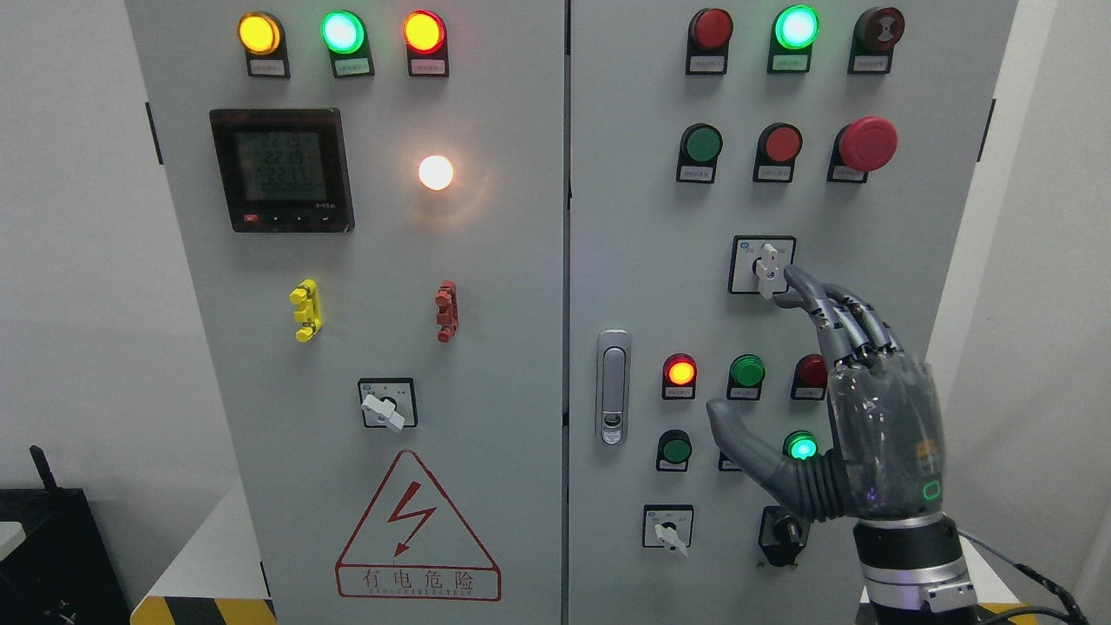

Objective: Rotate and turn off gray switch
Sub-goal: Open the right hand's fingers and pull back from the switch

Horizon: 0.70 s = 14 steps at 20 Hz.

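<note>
Gray rotary switch (766, 268), a pale knob on a square white plate with a black frame, sits on the right door of the light gray metal control cabinet (521, 391), in the upper half and about midway across that door; its handle stands nearly upright, tip pointing down. Fingertips (797, 279) of the right hand (855, 417) touch the knob's lower right side, the dark jointed fingers stretched up and to the left, not closed around the handle. The thumb sticks out wide to the left, well below the switch, so the hand is spread and grasps nothing.

Above the switch run a green push button (701, 144), a red push button (782, 143) and a large red mushroom button (866, 144). Below it, left of the palm, are a lit red lamp (680, 371) and a green button (746, 371). Near the door's left edge stands a silver door latch (613, 386). On the left door, a black digital meter (280, 169) sits near the upper left and a red triangular warning sign (417, 529) near the bottom edge.
</note>
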### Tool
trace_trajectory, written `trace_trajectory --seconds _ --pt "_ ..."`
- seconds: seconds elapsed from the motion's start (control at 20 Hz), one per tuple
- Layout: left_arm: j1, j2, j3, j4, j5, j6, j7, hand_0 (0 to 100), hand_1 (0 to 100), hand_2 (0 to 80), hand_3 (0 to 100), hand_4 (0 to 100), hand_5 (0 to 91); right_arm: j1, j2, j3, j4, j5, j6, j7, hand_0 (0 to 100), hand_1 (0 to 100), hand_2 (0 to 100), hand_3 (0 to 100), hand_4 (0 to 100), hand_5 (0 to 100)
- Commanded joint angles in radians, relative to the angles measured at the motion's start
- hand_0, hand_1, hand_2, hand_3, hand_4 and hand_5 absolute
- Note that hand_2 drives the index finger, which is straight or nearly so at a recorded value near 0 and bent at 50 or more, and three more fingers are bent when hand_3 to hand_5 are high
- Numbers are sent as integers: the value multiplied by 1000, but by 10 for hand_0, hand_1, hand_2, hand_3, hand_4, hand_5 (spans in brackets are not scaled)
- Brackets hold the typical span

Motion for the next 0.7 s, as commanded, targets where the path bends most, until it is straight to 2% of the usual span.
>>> trace_trajectory --seconds 0.0,0.2,0.65 --pt "0 0 32 0 0 0 0 120 389 0 0 0 0 32 -36 -41 -50 0 2 -6 125 341 17 5 0 0" --pt "0 0 32 0 0 0 0 120 389 0 0 0 0 48 -49 -57 -65 0 4 -8 126 338 24 8 0 0" --pt "0 0 32 0 0 0 0 120 389 0 0 0 0 67 -46 -60 -80 -1 2 -8 130 333 33 34 0 0"
